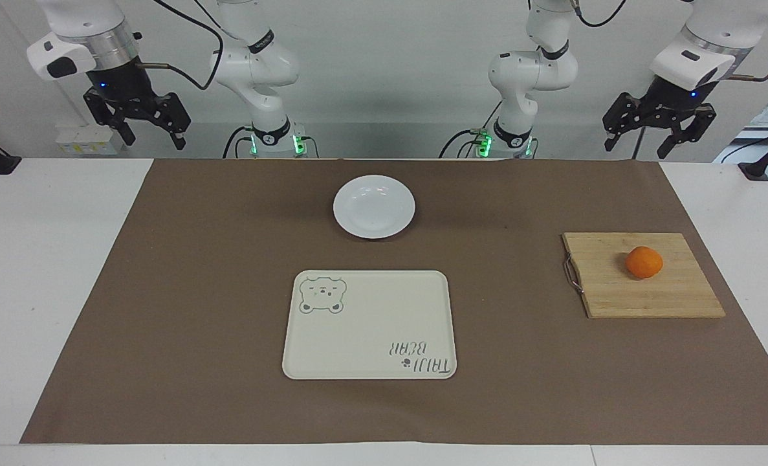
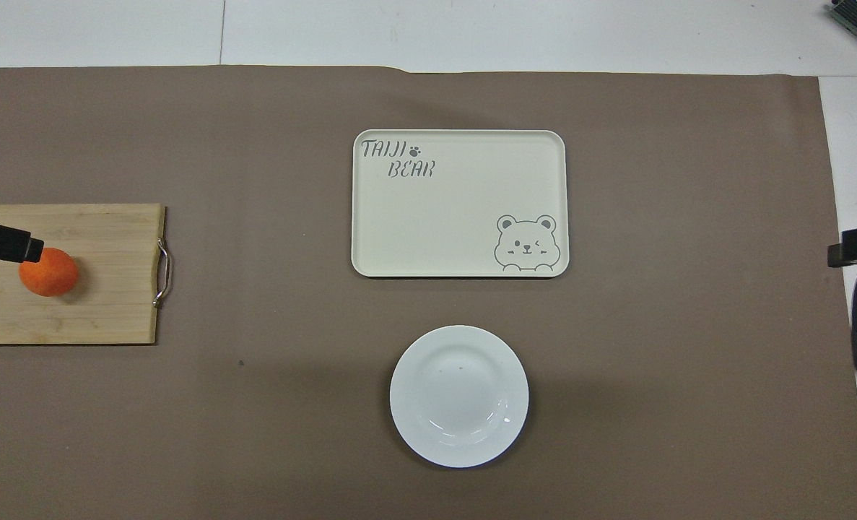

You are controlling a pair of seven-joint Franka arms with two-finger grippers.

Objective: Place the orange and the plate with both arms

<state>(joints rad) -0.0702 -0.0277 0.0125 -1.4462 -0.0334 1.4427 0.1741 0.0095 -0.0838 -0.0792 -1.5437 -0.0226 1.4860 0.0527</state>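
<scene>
The orange (image 1: pixel 644 262) lies on a wooden cutting board (image 1: pixel 616 294) at the left arm's end of the table; it also shows in the overhead view (image 2: pixel 49 272). The white plate (image 1: pixel 374 207) sits bare at the middle of the table, nearer to the robots than the cream tray (image 1: pixel 369 323); it also shows in the overhead view (image 2: pixel 459 396). My left gripper (image 1: pixel 639 145) hangs open and empty, high in the air at the left arm's end; its tip (image 2: pixel 2 242) shows over the board. My right gripper (image 1: pixel 153 138) hangs open and empty, high at the right arm's end.
The cream tray (image 2: pixel 459 209) with a bear drawing lies bare, farther from the robots than the plate. The cutting board (image 2: pixel 103 289) has a metal handle on its inner side. A brown mat (image 1: pixel 196 291) covers most of the white table.
</scene>
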